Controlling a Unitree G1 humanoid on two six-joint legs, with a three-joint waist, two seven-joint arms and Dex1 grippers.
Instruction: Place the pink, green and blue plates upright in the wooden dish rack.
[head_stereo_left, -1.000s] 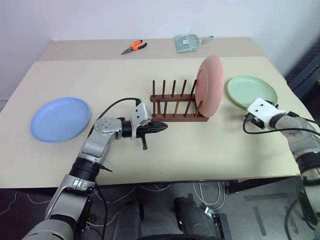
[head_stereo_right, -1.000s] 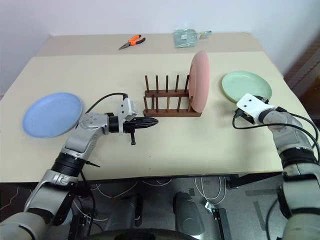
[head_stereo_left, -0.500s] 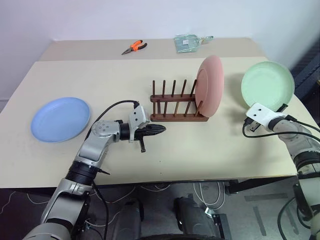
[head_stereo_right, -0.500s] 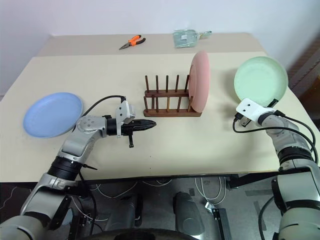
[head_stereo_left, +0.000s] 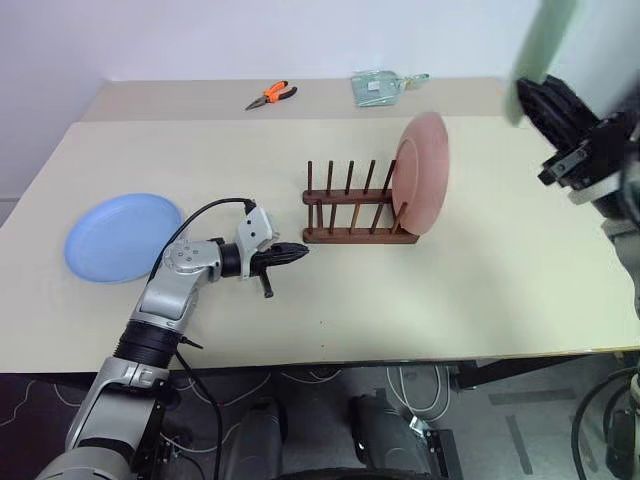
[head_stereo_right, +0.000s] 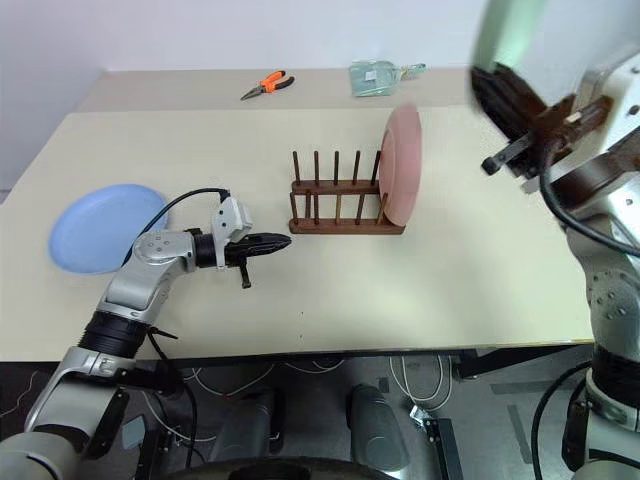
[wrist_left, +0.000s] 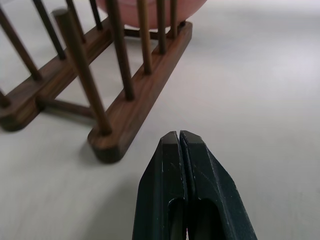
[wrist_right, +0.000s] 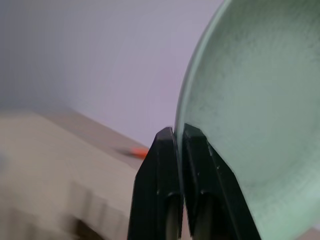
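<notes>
Since a moment ago our right gripper (head_stereo_right: 500, 95) has lifted the round pale mint green plate (wrist_right: 255, 130) off the tan table (head_stereo_left: 480, 290), clamped on its rim, and next we must lower it into the dark brown wooden dish rack (head_stereo_left: 350, 215) below, beside the salmon pink plate (head_stereo_left: 420, 172), while our shut left gripper (head_stereo_left: 295, 250) waits empty near the rack.

Even soft light, motion-blurred green plate (head_stereo_left: 541, 50)

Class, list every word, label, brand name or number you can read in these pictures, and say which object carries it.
None can be read.
The clear plastic packet at the table's far edge may carry print, too small to tell.
The pink plate, wooden dish rack and orange-handled pliers show no markings.
</notes>
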